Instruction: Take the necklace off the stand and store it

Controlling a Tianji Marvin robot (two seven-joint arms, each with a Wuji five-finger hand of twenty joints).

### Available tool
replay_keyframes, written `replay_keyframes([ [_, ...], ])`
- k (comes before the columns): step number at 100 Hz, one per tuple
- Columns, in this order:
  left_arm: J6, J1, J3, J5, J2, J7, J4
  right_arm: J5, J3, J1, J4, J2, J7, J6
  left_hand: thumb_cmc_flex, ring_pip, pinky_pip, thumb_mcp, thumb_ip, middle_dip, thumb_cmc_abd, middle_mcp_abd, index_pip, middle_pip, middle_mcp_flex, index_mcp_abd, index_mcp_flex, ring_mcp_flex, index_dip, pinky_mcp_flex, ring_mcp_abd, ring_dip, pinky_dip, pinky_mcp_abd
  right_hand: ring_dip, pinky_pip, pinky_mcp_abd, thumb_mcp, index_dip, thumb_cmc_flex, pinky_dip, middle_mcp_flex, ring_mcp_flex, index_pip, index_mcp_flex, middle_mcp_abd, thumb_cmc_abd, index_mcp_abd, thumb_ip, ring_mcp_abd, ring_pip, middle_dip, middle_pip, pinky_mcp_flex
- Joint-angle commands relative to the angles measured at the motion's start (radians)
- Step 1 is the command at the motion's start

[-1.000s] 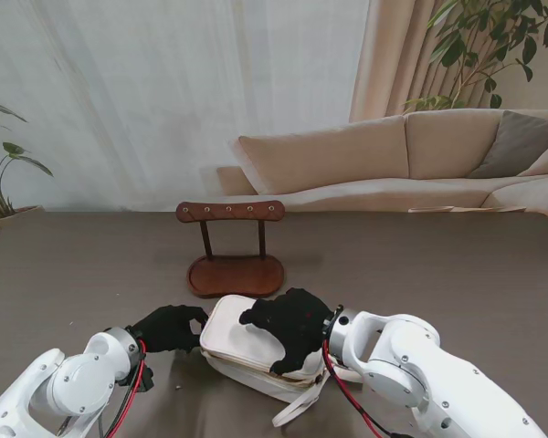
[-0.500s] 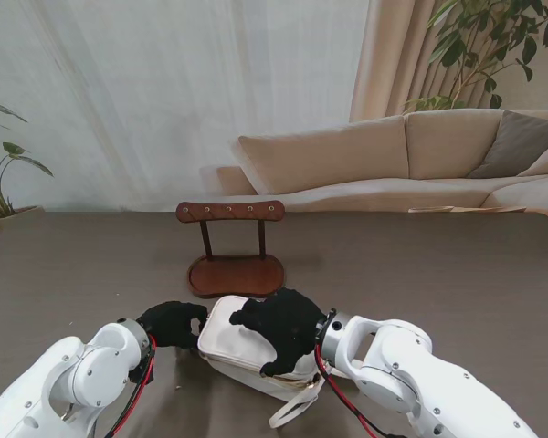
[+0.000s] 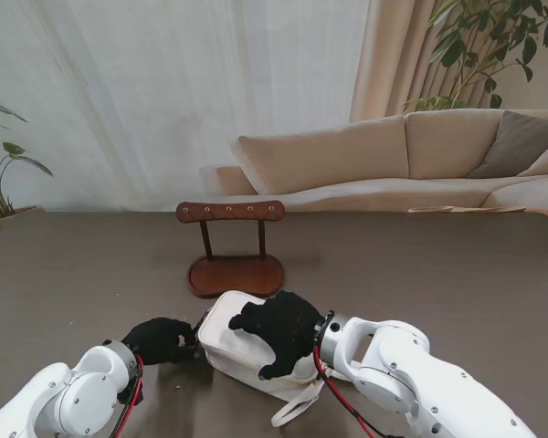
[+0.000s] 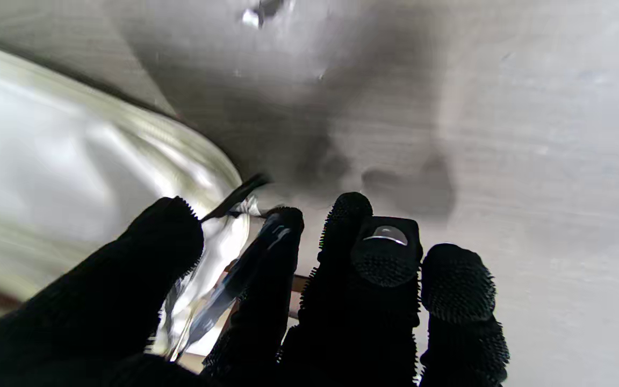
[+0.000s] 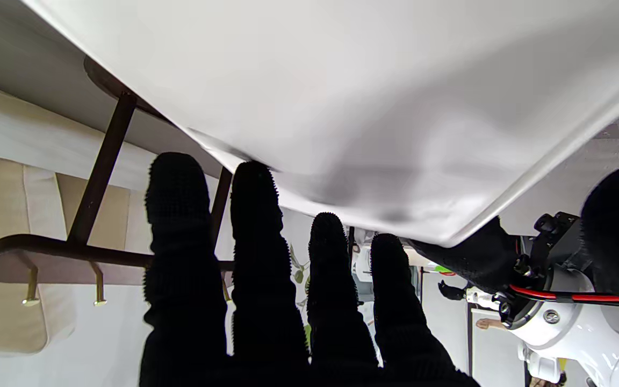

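Necklace gone from wooden stand (image 3: 235,246); left hand (image 3: 161,339) pinches pouch (image 3: 247,342) zipper, right hand (image 3: 280,327) flat, steadying; closing remains.

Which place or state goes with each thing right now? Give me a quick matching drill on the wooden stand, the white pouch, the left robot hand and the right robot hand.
Things:
1. wooden stand
2. white pouch
3. left robot hand
4. right robot hand

Places or states:
A. lies flat on top of the pouch
B. pinches at the pouch's left end
C. stands farther from me, hooks bare
D. lies on the table between the two hands

Pairs: 1-C, 2-D, 3-B, 4-A
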Motion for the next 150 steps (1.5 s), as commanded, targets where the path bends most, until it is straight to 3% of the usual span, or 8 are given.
replay_keyframes([
  [1, 0.003, 0.021, 0.003, -0.015, -0.003, -0.024, 0.004, 0.003, -0.005, -0.001, 0.009, -0.001, 0.024, -0.003, 0.006, -0.01, 0.007, -0.02, 0.038, -0.015, -0.03, 0.022, -0.004, -0.012, -0.026, -0.049, 0.03, -0.022, 0.001, -0.029, 0.012, 0.029, 0.022, -0.001, 0.012, -0.012, 0.031, -0.029, -0.016, -0.006, 0.024, 0.006, 0.017, -0.001, 0.004, 0.008, 0.005, -0.005, 0.027, -0.025, 0.005, 0.012, 0.013, -0.395],
  [17, -0.023, 0.012, 0.014, -0.04, 0.002, -0.054, 0.009, 0.01, -0.006, 0.0, 0.011, -0.001, 0.027, -0.001, 0.038, -0.019, -0.011, -0.037, 0.024, -0.017, -0.035, 0.011, 0.0, -0.018, -0.046, -0.109, 0.072, -0.052, 0.008, -0.058, -0.002, 0.038, 0.034, -0.019, 0.013, -0.009, 0.029, -0.03, -0.015, -0.004, 0.025, 0.013, 0.026, 0.001, 0.006, 0.006, 0.006, -0.003, 0.028, -0.029, 0.009, 0.013, 0.015, -0.392],
  [32, -0.033, -0.007, 0.025, -0.041, 0.003, -0.054, 0.03, 0.022, -0.02, 0.016, 0.022, -0.001, 0.036, 0.003, 0.031, -0.012, -0.015, -0.024, 0.041, -0.013, -0.025, 0.011, -0.02, -0.015, -0.057, -0.086, 0.06, -0.058, 0.0, -0.059, -0.013, 0.048, 0.041, -0.023, 0.015, -0.009, 0.028, -0.033, -0.014, -0.003, 0.024, 0.013, 0.027, 0.003, 0.006, 0.007, 0.011, -0.003, 0.029, -0.031, 0.012, 0.012, 0.014, -0.393],
  [64, 0.035, 0.032, -0.01, 0.04, -0.002, -0.033, -0.016, 0.027, -0.014, 0.012, 0.028, 0.001, 0.05, -0.002, -0.03, -0.019, -0.018, -0.018, 0.034, -0.017, -0.057, 0.027, -0.157, -0.008, -0.118, 0.178, -0.119, -0.057, -0.075, -0.058, -0.004, 0.045, 0.049, -0.008, 0.015, -0.008, 0.029, -0.03, -0.013, 0.0, 0.024, 0.017, 0.032, 0.007, 0.008, 0.006, 0.007, 0.001, 0.029, -0.028, 0.014, 0.012, 0.013, -0.393],
  [79, 0.032, 0.052, -0.03, 0.059, -0.005, -0.014, -0.031, 0.034, -0.015, 0.015, 0.027, 0.0, 0.058, 0.002, -0.039, -0.019, -0.027, -0.052, 0.029, -0.018, -0.061, 0.028, -0.236, -0.014, -0.168, 0.101, -0.204, -0.082, -0.117, -0.079, -0.014, 0.05, 0.055, -0.014, 0.015, -0.009, 0.028, -0.025, -0.014, 0.002, 0.022, 0.017, 0.032, 0.008, 0.007, 0.007, 0.004, 0.003, 0.028, -0.029, 0.013, 0.013, 0.013, -0.394],
  [103, -0.026, 0.055, -0.041, 0.048, -0.014, 0.053, -0.018, 0.032, -0.016, 0.017, 0.027, 0.0, 0.057, 0.004, -0.017, 0.026, -0.037, -0.081, 0.039, 0.047, -0.066, 0.017, -0.134, 0.017, -0.199, -0.171, -0.212, -0.11, -0.014, -0.093, -0.053, 0.05, 0.075, -0.024, 0.015, -0.009, 0.028, -0.023, -0.014, 0.002, 0.022, 0.019, 0.034, 0.011, 0.009, 0.007, 0.004, 0.006, 0.028, -0.03, 0.013, 0.013, 0.014, -0.393],
  [131, -0.049, 0.031, -0.021, 0.021, -0.018, 0.083, 0.019, 0.036, -0.014, 0.017, 0.025, 0.0, 0.067, 0.004, -0.007, 0.041, -0.045, -0.06, 0.036, 0.075, -0.072, 0.023, -0.075, 0.027, -0.222, -0.204, -0.209, -0.123, 0.025, -0.107, -0.064, 0.05, 0.078, -0.024, 0.015, -0.007, 0.027, -0.026, -0.014, 0.008, 0.021, 0.028, 0.041, 0.014, 0.013, 0.006, 0.01, 0.006, 0.029, -0.031, 0.014, 0.013, 0.016, -0.392],
  [150, -0.048, -0.011, 0.006, -0.023, -0.023, 0.105, 0.066, 0.037, -0.012, 0.018, 0.024, 0.0, 0.067, 0.003, 0.0, 0.032, -0.056, -0.061, 0.039, 0.079, -0.069, 0.035, -0.218, 0.015, -0.231, -0.212, -0.214, -0.131, -0.087, -0.122, -0.053, 0.05, 0.084, -0.02, 0.016, -0.005, 0.024, -0.029, -0.014, 0.009, 0.02, 0.034, 0.045, 0.015, 0.015, 0.002, 0.013, 0.003, 0.03, -0.034, 0.014, 0.012, 0.015, -0.391],
])
